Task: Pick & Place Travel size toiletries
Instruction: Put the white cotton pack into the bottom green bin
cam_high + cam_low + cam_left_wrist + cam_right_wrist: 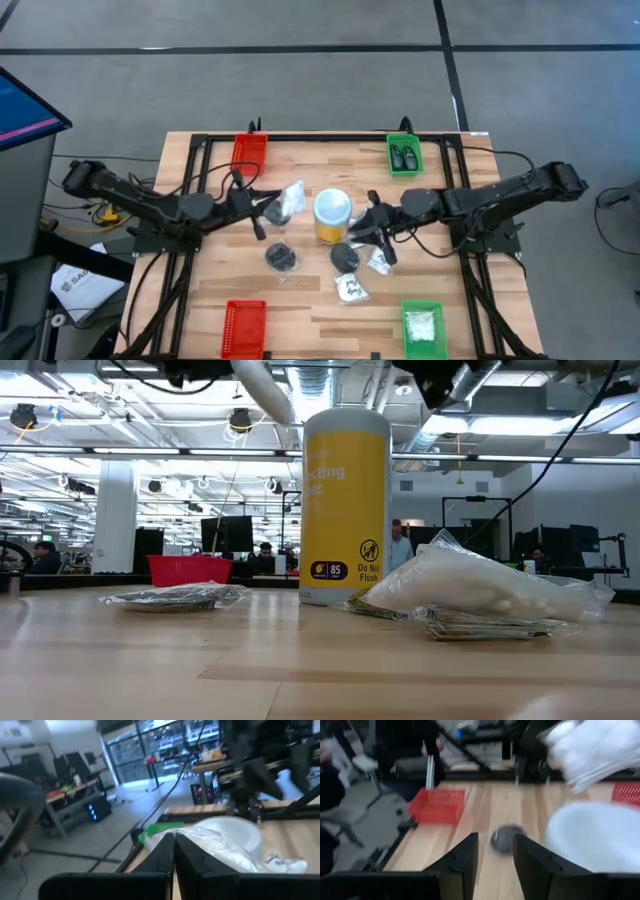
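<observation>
Left gripper point(268, 212) sits over the wood-plank table point(200, 260), fingers point(161, 855) pressed together on a crinkly clear packet point(289, 199) with white filling; packet hangs off the tips, toward the jar. In the left wrist view the flat black fingers meet with the film between them.

Right gripper point(372, 228) is on the other side of the yellow jar point(332, 217), a cylinder with pale round lid, black print on the label in the low view. Its fingers point(465, 857) are spread, nothing between them. Past the tips in the right wrist view lies a blurred dark roundish piece point(506, 838) on the planks, with a red mesh tray point(438, 804) farther off.

Just beside the right gripper, below it in the high view: a black roundish piece point(345, 256) and a small clear packet point(379, 262). Further down, a clear packet with black print point(351, 289). Below the left gripper lies another black roundish piece point(281, 258) in shiny film.

Trays at the table corners: red top tray point(250, 155), red bottom tray point(244, 326), green top tray point(404, 155) with two tiny dark bottles point(404, 156), green bottom tray point(422, 326) with white packets point(423, 324).

Low view: puffy white-filled packet point(480, 586) lies on flat silvery packets point(480, 626) near the jar; flat shiny packet point(170, 597) well apart on the other side
</observation>
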